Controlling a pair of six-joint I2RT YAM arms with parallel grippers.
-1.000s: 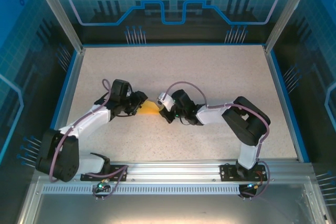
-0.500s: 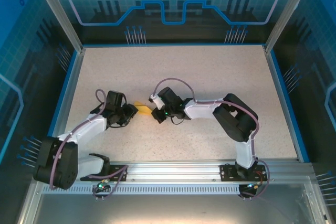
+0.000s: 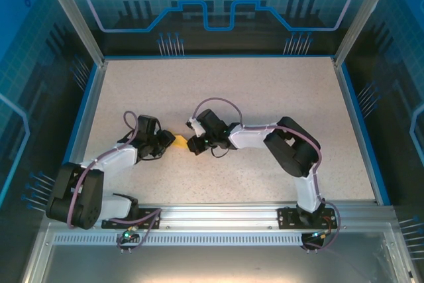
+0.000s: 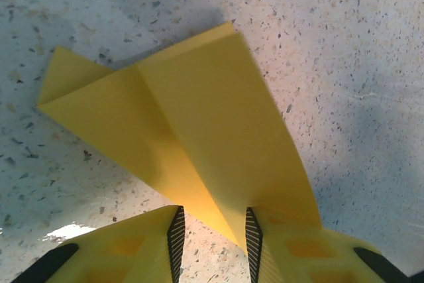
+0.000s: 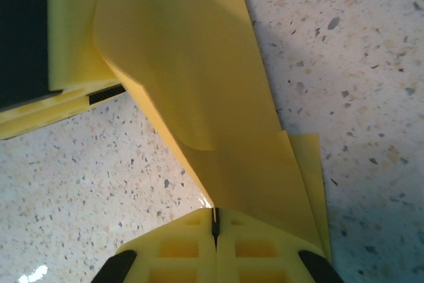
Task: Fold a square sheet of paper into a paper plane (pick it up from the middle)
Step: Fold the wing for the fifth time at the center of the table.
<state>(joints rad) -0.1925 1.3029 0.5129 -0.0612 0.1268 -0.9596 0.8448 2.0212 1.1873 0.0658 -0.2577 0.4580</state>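
Observation:
The paper plane (image 3: 180, 141) is the orange-yellow sheet folded into a narrow dart, hanging between my two grippers just above the table. My right gripper (image 3: 193, 144) comes from the right. In its wrist view the jaws (image 5: 214, 220) are shut on the folded edge of the paper (image 5: 199, 84). My left gripper (image 3: 169, 142) faces it from the left. Its jaws (image 4: 213, 225) stand apart, with the dart's narrow end (image 4: 218, 117) reaching between them and lying against the right finger (image 4: 253, 233). One left finger (image 5: 69, 57) shows behind the paper.
The speckled table (image 3: 265, 91) stretches bare behind and to the right of the grippers. A blue rail (image 3: 85, 114) edges its left side, another its right side (image 3: 361, 124). The aluminium base rail (image 3: 218, 217) lies along the near edge.
Both grippers and the paper have shifted left and slightly nearer. The left jaws have narrowed around the paper's end. The right jaws have stayed shut on the paper.

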